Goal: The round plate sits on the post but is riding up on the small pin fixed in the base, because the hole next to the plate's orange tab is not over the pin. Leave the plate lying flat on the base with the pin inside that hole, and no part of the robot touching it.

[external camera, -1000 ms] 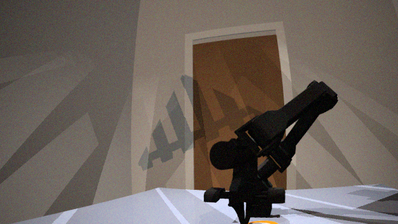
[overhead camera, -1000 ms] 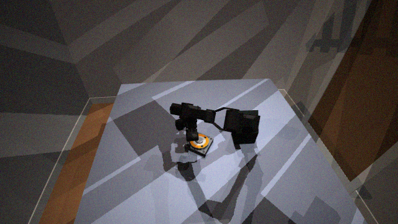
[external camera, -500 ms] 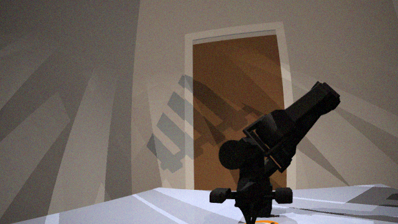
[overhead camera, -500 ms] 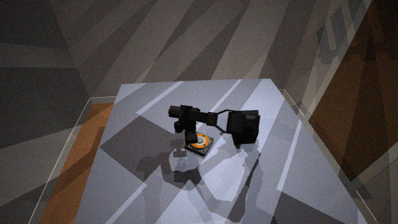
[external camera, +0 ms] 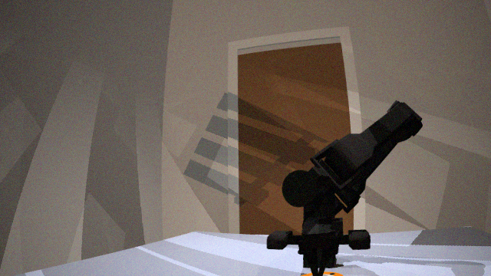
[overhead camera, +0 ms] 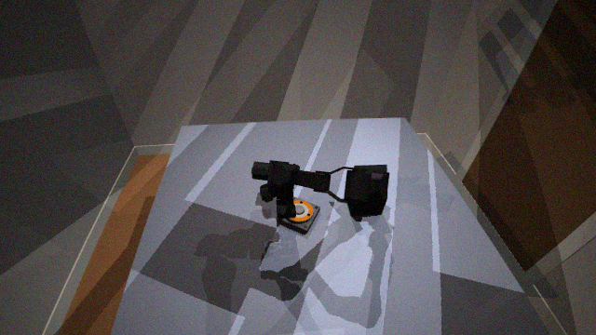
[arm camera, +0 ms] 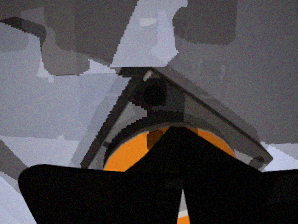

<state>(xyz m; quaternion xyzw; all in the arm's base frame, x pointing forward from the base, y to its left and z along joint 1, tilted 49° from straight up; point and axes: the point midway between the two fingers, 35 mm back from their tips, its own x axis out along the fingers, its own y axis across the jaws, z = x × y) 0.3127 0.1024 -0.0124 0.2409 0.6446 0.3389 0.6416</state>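
Wrist view, nearest first: gripper (arm camera: 181, 196) fills the lower frame, fingers pressed together with nothing between them, tips down over the round plate (arm camera: 129, 152). Plate shows as an orange arc either side of the fingers; whether the tips actually touch it is hard to say from here. Past the plate, the dark base (arm camera: 220, 119) with a round dark feature (arm camera: 152, 94) near its far corner, possibly a screw recess. From the top view the plate (overhead camera: 303, 210) sits on the base (overhead camera: 304, 225) mid-table (overhead camera: 410, 279), arm (overhead camera: 298, 179) reaching over from its mount (overhead camera: 368, 191). Brown door (external camera: 291, 126) behind.
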